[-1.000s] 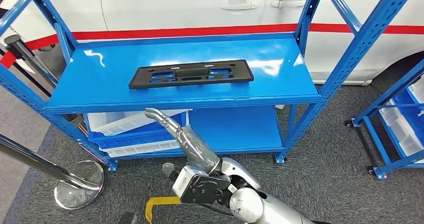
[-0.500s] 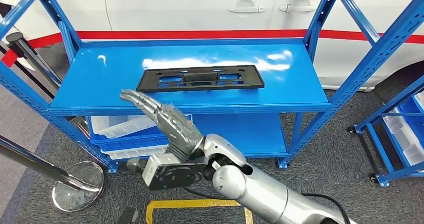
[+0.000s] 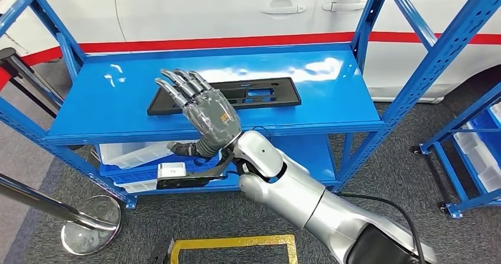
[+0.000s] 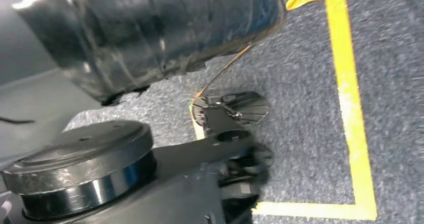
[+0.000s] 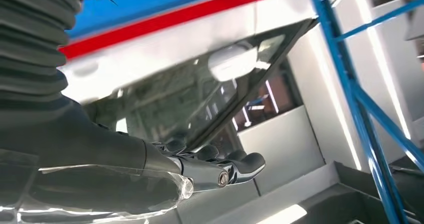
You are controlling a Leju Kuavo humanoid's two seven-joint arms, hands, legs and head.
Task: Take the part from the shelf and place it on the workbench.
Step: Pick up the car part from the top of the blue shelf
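Note:
The part (image 3: 260, 93) is a flat black rectangular plate with cut-outs, lying flat on the top board of the blue shelf (image 3: 331, 93). My right hand (image 3: 207, 113) is raised in front of the plate's left portion and hides some of it. Its fingers (image 3: 180, 84) are stretched out and apart, the thumb sticks out below, and it holds nothing. Whether it touches the plate I cannot tell. In the right wrist view the same hand (image 5: 150, 169) has its fingers (image 5: 235, 166) extended toward the white car, with nothing in them.
A white car behind a red barrier belt stands close behind the shelf. White bins (image 3: 130, 152) sit on the lower board. A chrome stanchion base (image 3: 91, 222) and yellow floor tape (image 3: 236, 243) lie near me. Another blue rack (image 3: 472, 146) stands at the right.
My right hand has moved forward, now over the left portion of the black plate. The view shifted slightly; the plate lies as before.

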